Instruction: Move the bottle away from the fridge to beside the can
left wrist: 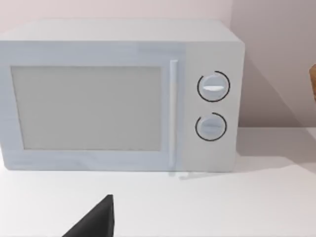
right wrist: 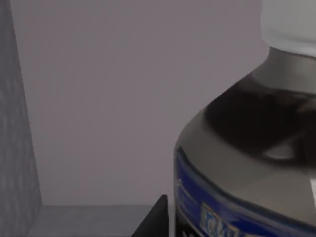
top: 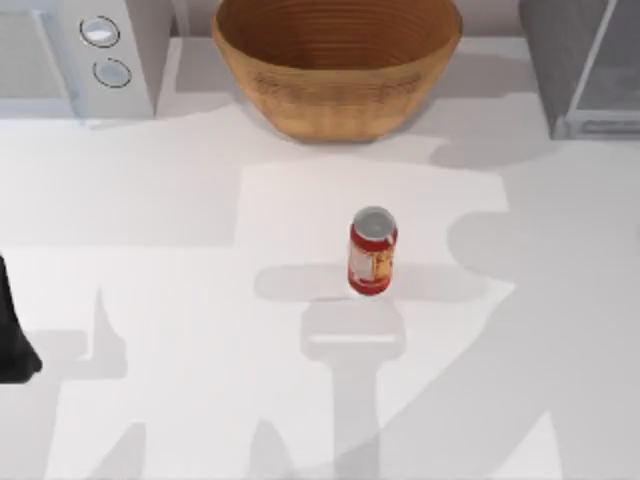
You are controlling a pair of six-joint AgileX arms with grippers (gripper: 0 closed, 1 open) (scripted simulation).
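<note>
You have a white table [top: 180, 300] under a pale wall. At its back stand a microwave [left wrist: 118, 94], an empty woven basket [top: 337, 60] and the grey fridge [top: 585, 65]. The can [top: 372, 251] stands mid-table. The bottle [right wrist: 252, 163] looms close before the right wrist camera, beside the fridge wall.

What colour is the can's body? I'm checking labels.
Red, with a yellow-and-white label; the can shows best in the top view.
</note>
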